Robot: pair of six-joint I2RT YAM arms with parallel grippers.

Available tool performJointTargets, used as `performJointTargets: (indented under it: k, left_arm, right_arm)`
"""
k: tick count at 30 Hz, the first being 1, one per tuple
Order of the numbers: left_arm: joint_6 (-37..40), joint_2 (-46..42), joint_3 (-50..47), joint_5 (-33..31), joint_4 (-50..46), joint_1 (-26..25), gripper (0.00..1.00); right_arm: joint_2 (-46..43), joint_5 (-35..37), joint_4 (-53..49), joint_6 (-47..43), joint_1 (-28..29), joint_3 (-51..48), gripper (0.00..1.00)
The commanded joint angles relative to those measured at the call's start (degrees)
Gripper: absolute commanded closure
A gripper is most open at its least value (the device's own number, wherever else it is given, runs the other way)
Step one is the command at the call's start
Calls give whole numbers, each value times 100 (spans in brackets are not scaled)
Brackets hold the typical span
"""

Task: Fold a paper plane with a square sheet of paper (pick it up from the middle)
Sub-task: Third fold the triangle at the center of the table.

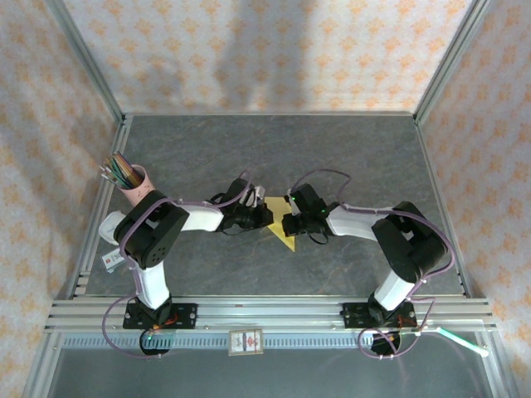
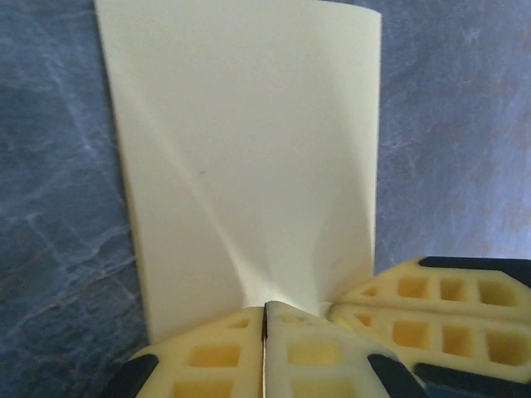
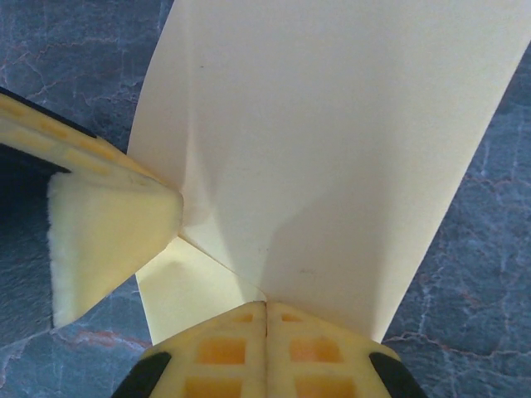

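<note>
While a pink cup of pencils [image 1: 133,186] stands at the left edge of the bench [image 1: 332,149], the left claw [image 2: 264,327] is slightly open at the yellow sheet of paper [image 2: 249,149] at mid-bench, and the right claw [image 3: 265,319] pinches the same sheet just beside it.
</note>
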Motion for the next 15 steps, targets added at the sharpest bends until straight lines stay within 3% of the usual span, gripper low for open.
performJointTargets:
  k: [1,15]
  left_arm:
    - [167,115,-99,-125,-54,45,89]
    - [51,-336,-326,-18,210,106,87]
  right_arm:
    - [130,216,-315,-30,-8,-140,96]
    - [102,247,-334,-28,-8,-149,96]
